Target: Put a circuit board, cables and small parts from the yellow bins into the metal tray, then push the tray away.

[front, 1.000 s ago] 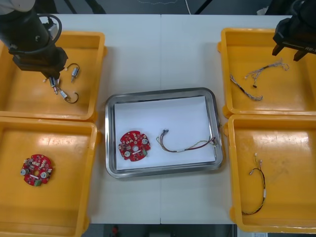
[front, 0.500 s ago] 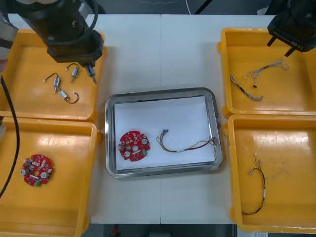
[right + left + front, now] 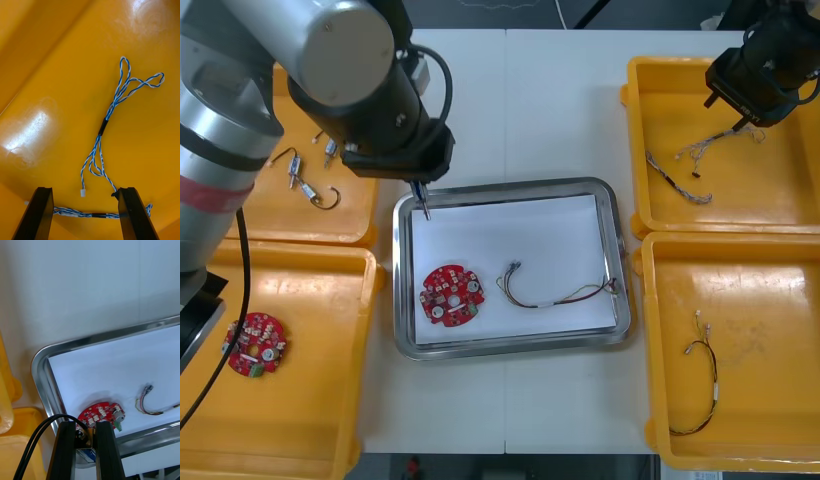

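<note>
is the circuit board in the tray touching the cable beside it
Apart. Front view shows bare white tray floor between the circuit board and the cable.

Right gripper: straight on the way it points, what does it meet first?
Probably the twisted blue and white cable between the right gripper's open fingers, on the yellow bin floor; depth unclear. Left gripper holds a small metal part over the metal tray.

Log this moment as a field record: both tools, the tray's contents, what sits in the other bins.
left tool: shut on a small metal part, above the metal tray's far-left corner
right tool: open, over twisted blue and white cables in the far right bin
tray contents: round red circuit board, red and yellow cable
other bins: small metal parts, second circuit board, black cable
</note>
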You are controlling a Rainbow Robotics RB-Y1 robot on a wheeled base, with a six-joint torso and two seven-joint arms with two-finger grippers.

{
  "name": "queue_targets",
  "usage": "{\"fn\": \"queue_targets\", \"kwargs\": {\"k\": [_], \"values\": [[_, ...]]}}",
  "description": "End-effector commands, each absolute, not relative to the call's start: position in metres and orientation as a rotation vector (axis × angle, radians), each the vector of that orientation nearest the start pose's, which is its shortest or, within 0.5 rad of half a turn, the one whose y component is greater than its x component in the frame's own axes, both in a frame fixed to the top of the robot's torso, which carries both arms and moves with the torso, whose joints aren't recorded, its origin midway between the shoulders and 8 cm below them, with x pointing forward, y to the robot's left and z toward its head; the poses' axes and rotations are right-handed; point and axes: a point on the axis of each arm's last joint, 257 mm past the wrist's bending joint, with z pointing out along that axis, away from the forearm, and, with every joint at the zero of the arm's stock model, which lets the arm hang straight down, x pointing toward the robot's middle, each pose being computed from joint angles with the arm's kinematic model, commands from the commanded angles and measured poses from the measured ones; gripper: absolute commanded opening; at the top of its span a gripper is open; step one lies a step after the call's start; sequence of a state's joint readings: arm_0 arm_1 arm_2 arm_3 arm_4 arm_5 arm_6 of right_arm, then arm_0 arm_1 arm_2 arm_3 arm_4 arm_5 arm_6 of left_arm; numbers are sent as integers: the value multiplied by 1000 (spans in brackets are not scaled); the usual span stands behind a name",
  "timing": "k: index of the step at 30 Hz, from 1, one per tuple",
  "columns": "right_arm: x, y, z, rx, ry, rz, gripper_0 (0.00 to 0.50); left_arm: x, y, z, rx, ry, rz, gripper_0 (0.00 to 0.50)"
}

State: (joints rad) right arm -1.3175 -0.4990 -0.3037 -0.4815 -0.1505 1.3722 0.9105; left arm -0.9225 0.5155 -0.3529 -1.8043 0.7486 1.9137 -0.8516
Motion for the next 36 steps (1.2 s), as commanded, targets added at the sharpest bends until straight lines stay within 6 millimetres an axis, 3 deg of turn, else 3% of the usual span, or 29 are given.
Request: {"fn": "queue_targets", "kwargs": {"k": [1, 9, 17, 28, 33, 34, 35, 36], "values": [[664, -326, -86, 1090, 2337, 293, 500, 467, 118, -149, 82, 2719, -58, 0], [671, -329, -103, 1119, 2305, 315, 500, 466, 114, -186, 103, 2716, -31, 0], [675, -336, -128, 1141, 2278, 320, 500, 482, 108, -214, 114, 2683, -6, 0], [667, -339, -165, 1186, 2291, 335, 500, 508, 108, -232, 115, 2635, 6, 0], [662, -333, -180, 1231, 2298, 391, 500, 510, 106, -233, 121, 2630, 0, 3], [661, -334, -183, 1239, 2299, 394, 500, 510, 107, -233, 120, 2632, 2, 10], [660, -334, -185, 1243, 2300, 392, 500, 510, 107, -233, 120, 2632, 2, 60], [659, -333, -187, 1249, 2303, 394, 500, 510, 107, -233, 120, 2632, 2, 189]]}}
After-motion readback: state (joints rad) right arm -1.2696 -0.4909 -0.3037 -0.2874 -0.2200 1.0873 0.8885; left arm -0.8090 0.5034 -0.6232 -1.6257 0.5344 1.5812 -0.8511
